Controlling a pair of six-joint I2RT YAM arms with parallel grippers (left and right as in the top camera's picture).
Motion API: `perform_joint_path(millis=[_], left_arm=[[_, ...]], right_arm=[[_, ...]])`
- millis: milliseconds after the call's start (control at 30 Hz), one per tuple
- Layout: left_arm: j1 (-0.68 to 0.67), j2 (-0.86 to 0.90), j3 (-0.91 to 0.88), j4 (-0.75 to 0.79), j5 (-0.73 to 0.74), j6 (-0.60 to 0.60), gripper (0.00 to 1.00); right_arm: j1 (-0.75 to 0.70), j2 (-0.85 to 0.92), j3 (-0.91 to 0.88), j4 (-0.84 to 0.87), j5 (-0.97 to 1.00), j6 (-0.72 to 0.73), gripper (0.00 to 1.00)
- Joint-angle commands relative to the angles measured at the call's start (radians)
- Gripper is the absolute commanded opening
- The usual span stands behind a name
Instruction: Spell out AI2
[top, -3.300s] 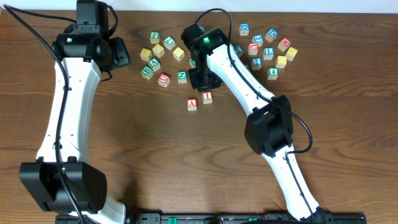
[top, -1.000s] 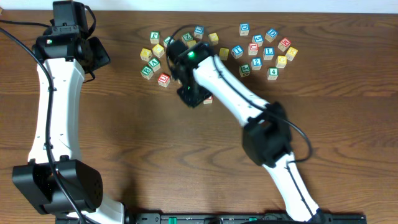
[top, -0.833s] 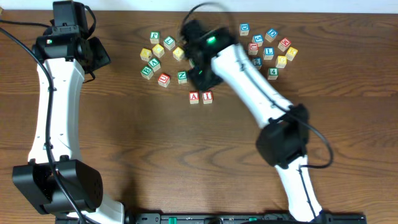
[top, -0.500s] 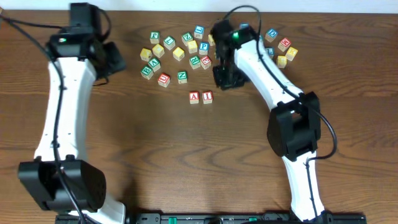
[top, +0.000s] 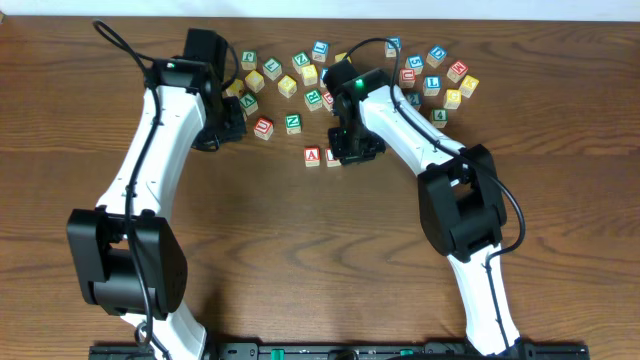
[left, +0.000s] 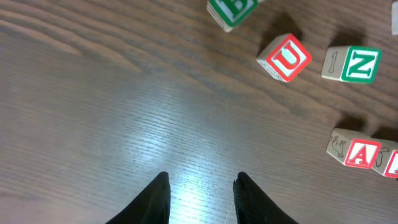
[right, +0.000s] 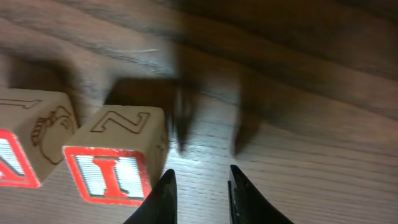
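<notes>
The red A cube lies on the table with the red I cube just to its right. In the right wrist view the I cube and A cube sit left of my right gripper. That gripper is narrowly open over bare wood, its left finger close beside the I. In the overhead view the right gripper partly hides the I. My left gripper is open and empty, and the A cube lies far to its right. I cannot pick out the 2 cube.
A red U cube and a green N cube lie ahead of the left gripper. More lettered cubes are scattered along the back and back right. The right arm crosses part of that group.
The left arm has swung right, toward the cubes near the U, and its jaws have narrowed. The right gripper has come back from the rear cluster down to beside the I.
</notes>
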Motion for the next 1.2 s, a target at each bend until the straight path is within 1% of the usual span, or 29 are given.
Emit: perform_joint_path(millis=[0, 167, 567, 800, 967, 1067, 1167], left_arm=[[-0.024, 0.015, -0.044, 0.037, 0.006, 0.035, 0.33], [-0.053, 0.015, -0.072, 0.089, 0.006, 0.057, 0.33], [-0.144, 0.017, -0.126, 0.164, 0.006, 0.050, 0.33], [-0.154, 0.017, -0.127, 0.188, 0.006, 0.038, 0.33], [-0.156, 0.039, -0.128, 0.201, 0.009, 0.039, 0.32], [-0.156, 0.079, -0.128, 0.220, 0.086, 0.069, 0.27], [-0.158, 0.123, -0.128, 0.260, 0.143, 0.080, 0.25]], right_arm=[[0.015, 0.002, -0.017, 0.014, -0.023, 0.041, 0.24], [0.018, 0.002, -0.021, 0.046, -0.023, 0.041, 0.24], [0.042, 0.002, -0.020, 0.076, -0.024, 0.022, 0.25], [0.024, 0.001, -0.016, 0.087, -0.024, 0.022, 0.22], [-0.010, -0.004, -0.012, 0.092, -0.036, 0.022, 0.23], [-0.011, -0.004, -0.012, 0.093, -0.038, 0.022, 0.23], [-0.011, -0.004, -0.012, 0.094, -0.039, 0.022, 0.24]])
